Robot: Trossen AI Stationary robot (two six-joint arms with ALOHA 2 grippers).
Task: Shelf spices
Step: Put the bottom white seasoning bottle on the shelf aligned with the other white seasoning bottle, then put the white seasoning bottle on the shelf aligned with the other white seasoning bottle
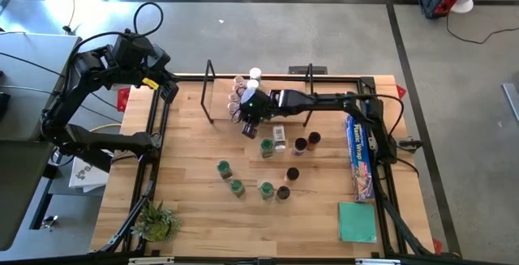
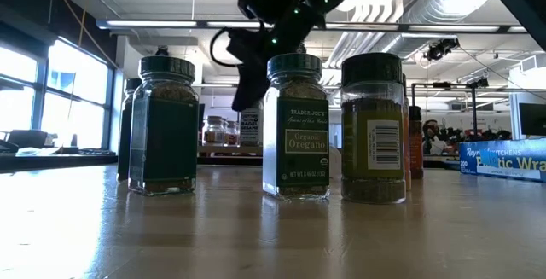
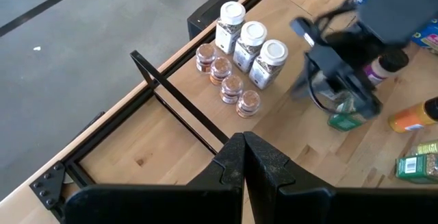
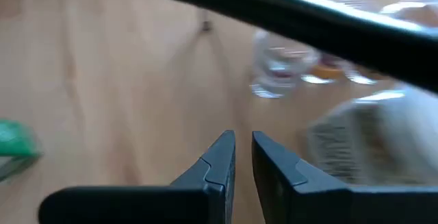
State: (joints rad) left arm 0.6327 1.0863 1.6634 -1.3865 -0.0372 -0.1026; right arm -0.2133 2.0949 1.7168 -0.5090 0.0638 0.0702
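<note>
Three white-topped spices (image 3: 252,42) and several pinkish clear-topped ones (image 3: 229,80) stand close together on the wooden board by the shelf's black wire upright (image 3: 178,104). My right gripper (image 1: 246,123) hovers just beside them, tilted down. Its fingers (image 4: 243,136) are almost together, with nothing between them. A green-lidded jar (image 3: 348,120) sits close under it. More jars stand loose on the table, green-lidded (image 1: 223,168) and dark-lidded (image 1: 293,173). In the low view three of them (image 2: 297,125) stand upright up close. My left gripper (image 3: 243,138) is shut and waits above the table's far left corner.
A long blue plastic-wrap box (image 1: 359,156) lies along the right side, with a flat teal square (image 1: 357,220) nearer the front. A small plant (image 1: 156,220) stands at the near left corner. The second wire upright (image 1: 308,95) rises right of the jar cluster.
</note>
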